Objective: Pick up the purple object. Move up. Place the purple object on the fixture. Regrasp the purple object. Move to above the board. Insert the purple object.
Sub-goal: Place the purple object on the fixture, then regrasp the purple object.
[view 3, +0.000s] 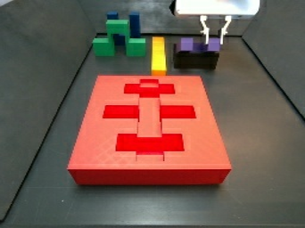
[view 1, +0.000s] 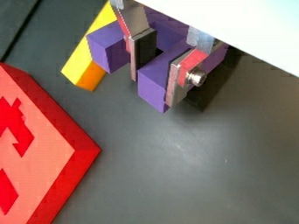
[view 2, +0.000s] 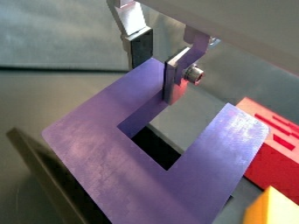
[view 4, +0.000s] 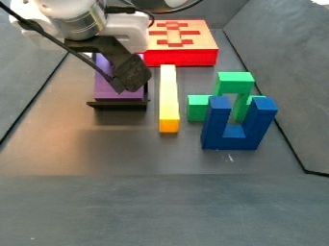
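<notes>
In a wrist view the gripper [view 1: 162, 63] straddles one prong of the purple object [view 1: 156, 87]. The silver fingers [view 1: 184, 74] sit on either side of that prong; whether the pads press it I cannot tell. The yellow bar [view 1: 91, 59] lies just beside the purple piece, and a corner of the red board [view 1: 38, 149] shows nearby.

In the other wrist picture the purple object [view 2: 111, 131] fills the view as a broad U, its square notch open upward. One prong runs up between the fingers [view 2: 177, 74] of the gripper [view 2: 158, 61], which stand narrowly apart around it.

In a side view the purple object [view 3: 195, 44] stands in the black fixture [view 3: 197, 61], prongs upright, with the gripper [view 3: 211, 33] down over it. The yellow bar [view 3: 160, 54] lies just beside the fixture, and the green block [view 3: 114, 40] and blue block [view 3: 120, 21] sit farther off, behind the board [view 3: 148, 125].

In the other side view the gripper [view 4: 125, 72] hides much of the purple object [view 4: 113, 88] seated on the fixture [view 4: 118, 104]. The yellow bar [view 4: 167, 96] runs alongside. The green block [view 4: 221, 94] and blue block [view 4: 240, 123] stand beyond it, and the board [view 4: 180, 40] is well back.
</notes>
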